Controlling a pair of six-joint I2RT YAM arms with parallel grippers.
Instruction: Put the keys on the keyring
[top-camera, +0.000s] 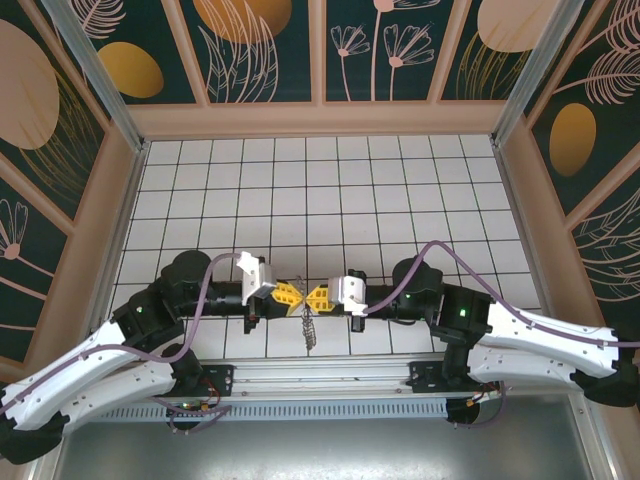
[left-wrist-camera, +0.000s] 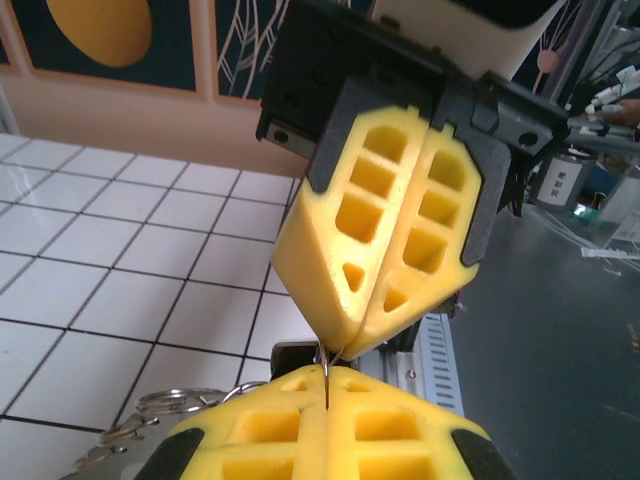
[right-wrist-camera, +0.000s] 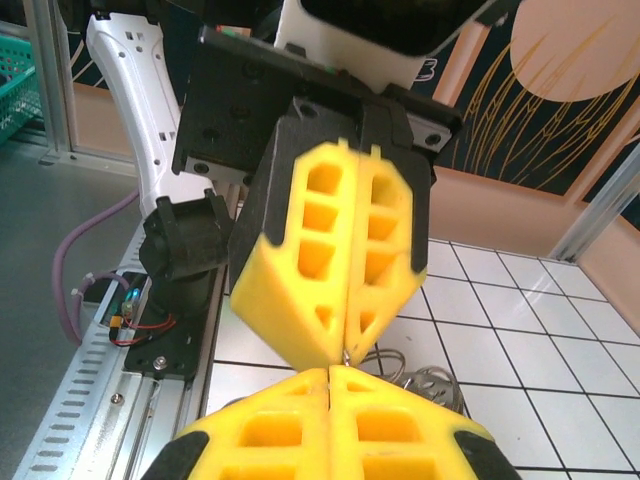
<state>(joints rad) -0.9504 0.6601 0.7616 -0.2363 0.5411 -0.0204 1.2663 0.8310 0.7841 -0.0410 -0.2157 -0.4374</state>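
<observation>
My two grippers meet tip to tip high above the near edge of the tiled table. The left gripper (top-camera: 297, 295) (left-wrist-camera: 327, 375) is shut, with a thin silvery wire of the keyring pinched in the seam of its yellow fingers. The right gripper (top-camera: 318, 296) (right-wrist-camera: 330, 372) is shut too, its tips on the same wire. The keyring (top-camera: 308, 326) is a dull grey, chain-like string of links that hangs below the tips in the air, well above the tiles. Its loops (left-wrist-camera: 160, 408) (right-wrist-camera: 425, 385) lie behind the fingers. The keys are hidden.
The metal rail (top-camera: 320, 378) along the table's near edge lies right under the grippers, with both arm bases bolted to it. White tiles (top-camera: 320, 190) stretch away to patterned walls (top-camera: 320, 50) on three sides.
</observation>
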